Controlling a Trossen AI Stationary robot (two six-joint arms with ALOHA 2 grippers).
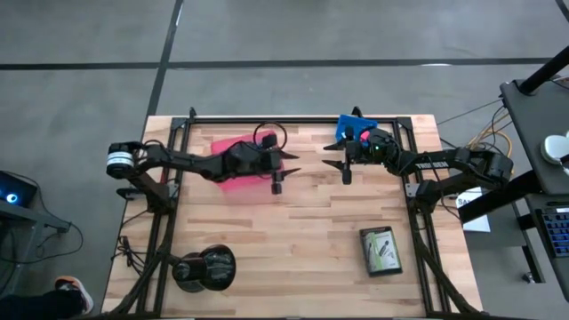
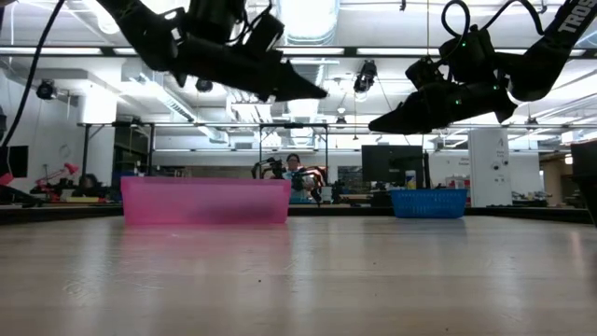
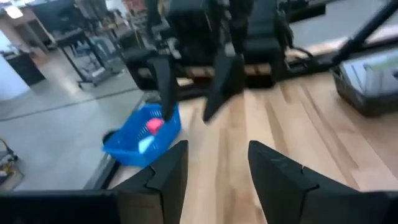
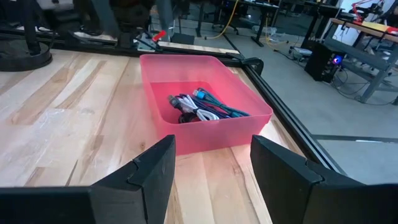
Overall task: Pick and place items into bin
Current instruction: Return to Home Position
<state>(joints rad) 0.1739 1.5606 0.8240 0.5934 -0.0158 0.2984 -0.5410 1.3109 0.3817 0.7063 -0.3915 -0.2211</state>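
Both grippers hover open and empty over the middle of the table, tips facing each other. My left gripper (image 1: 286, 169) (image 3: 214, 162) is just right of the pink bin (image 1: 233, 164) (image 2: 205, 203). My right gripper (image 1: 333, 160) (image 4: 211, 162) is near the blue bin (image 1: 356, 131) (image 2: 429, 203). In the right wrist view the pink bin (image 4: 205, 134) holds purple, grey and teal cords (image 4: 202, 109). The blue bin (image 3: 124, 149) holds a pink cube (image 3: 153, 124) and a pale teal cube (image 3: 146, 144). The low view shows both grippers well above the tabletop.
A big black round object (image 1: 203, 269) stands near the table's near-left corner. A dark open bin with a green-and-white packet in it lies on the near-right part. Black frame rails (image 1: 418, 213) run along the table's sides. People and equipment show in the room behind.
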